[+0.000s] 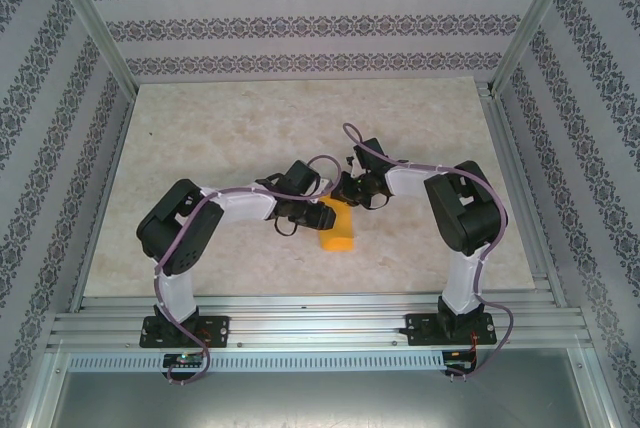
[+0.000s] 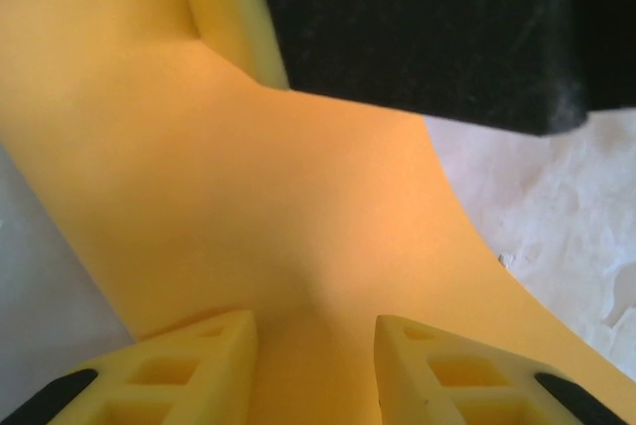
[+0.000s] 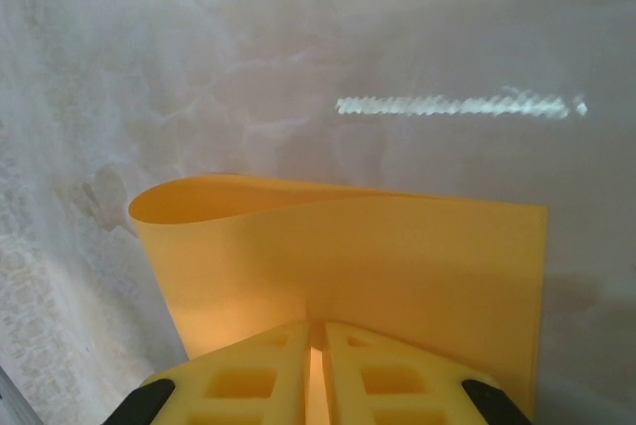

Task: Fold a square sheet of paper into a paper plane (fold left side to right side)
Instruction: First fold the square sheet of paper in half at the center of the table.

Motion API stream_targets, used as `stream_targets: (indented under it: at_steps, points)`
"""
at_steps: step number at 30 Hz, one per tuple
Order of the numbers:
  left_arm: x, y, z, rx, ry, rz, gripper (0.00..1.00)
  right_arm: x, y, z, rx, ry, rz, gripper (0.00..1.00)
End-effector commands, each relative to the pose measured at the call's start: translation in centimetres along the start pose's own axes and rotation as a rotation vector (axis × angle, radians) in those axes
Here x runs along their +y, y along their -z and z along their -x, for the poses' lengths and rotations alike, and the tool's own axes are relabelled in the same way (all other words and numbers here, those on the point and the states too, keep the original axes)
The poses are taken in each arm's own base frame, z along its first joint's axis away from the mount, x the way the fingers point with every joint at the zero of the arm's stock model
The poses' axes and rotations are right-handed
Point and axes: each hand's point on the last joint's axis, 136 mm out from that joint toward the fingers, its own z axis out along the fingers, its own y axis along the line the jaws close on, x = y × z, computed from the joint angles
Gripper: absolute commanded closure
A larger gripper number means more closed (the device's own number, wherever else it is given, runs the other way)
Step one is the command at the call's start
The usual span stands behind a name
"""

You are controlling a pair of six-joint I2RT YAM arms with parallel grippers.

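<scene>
Pinching the square sheet of paper [image 3: 397, 256], curled near the middle of the table [image 1: 250, 128], between nearly shut jaws, the right gripper [image 3: 315, 328] should carry that edge over squarely while the left gripper [image 2: 316, 326], part-open and empty, pins the crease.

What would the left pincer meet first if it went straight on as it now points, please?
Most likely the square sheet of paper, right ahead of the left pincer; depth is unclear.
</scene>
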Motion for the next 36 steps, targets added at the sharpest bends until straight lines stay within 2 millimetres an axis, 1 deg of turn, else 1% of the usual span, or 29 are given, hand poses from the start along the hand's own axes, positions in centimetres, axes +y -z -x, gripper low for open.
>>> stream_targets:
  at_steps: [1,9,14,22,28,36]
  points:
    - [-0.3,0.0,-4.9,0.146,-0.055,-0.018,0.61,-2.6,-1.0,-0.3,-0.001,-0.023,-0.108,0.87]
    - [-2.0,0.8,-6.2,0.142,-0.122,-0.093,0.61,-3.1,-1.1,-0.6,0.005,-0.028,-0.126,0.87]
    - [-3.4,0.4,-7.1,0.154,-0.15,-0.142,0.6,-3.2,-1.1,-0.7,0.007,-0.028,-0.128,0.87]
    - [-4.3,0.0,-9.0,0.196,-0.172,-0.16,0.6,-3.1,-1.2,-0.6,0.009,-0.026,-0.128,0.87]
    - [-5.9,-0.3,-9.7,0.212,-0.205,-0.185,0.58,-3.2,-1.3,-0.8,0.013,-0.026,-0.13,0.87]
    - [-6.9,-0.6,-10.2,0.218,-0.218,-0.194,0.56,-3.3,-1.5,-0.9,0.019,-0.026,-0.128,0.87]
